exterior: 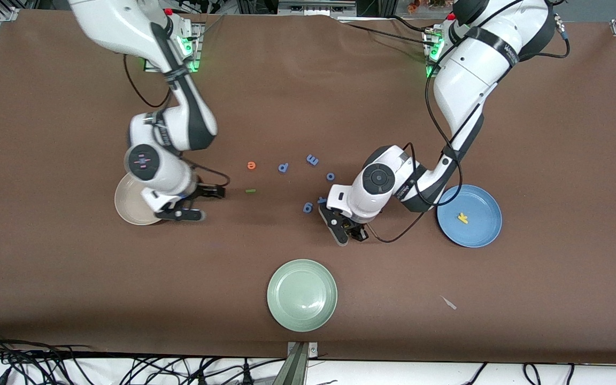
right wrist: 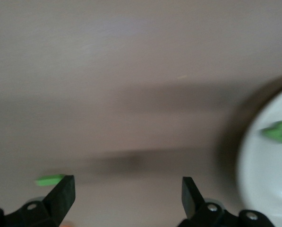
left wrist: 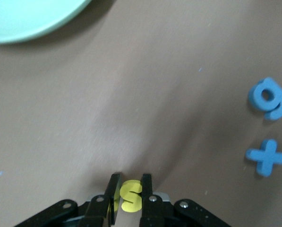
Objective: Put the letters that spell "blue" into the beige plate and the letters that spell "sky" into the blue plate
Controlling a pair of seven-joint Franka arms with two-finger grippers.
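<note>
Left wrist view: left gripper (left wrist: 129,187) clamped on yellow s (left wrist: 130,196); thin pinch could slip before blue plate (exterior: 482,231), at three o'clock. Right gripper (exterior: 195,203) gapes beside beige plate (exterior: 129,206).

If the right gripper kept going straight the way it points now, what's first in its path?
Probably the brown table: the open right gripper, beside the beige plate, points almost straight down at it. Depth is unclear.

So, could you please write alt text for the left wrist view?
The left gripper is shut on a yellow s, low over the brown table. Two periwinkle-blue letters lie on the table nearby, and the pale green plate shows at one corner.
</note>
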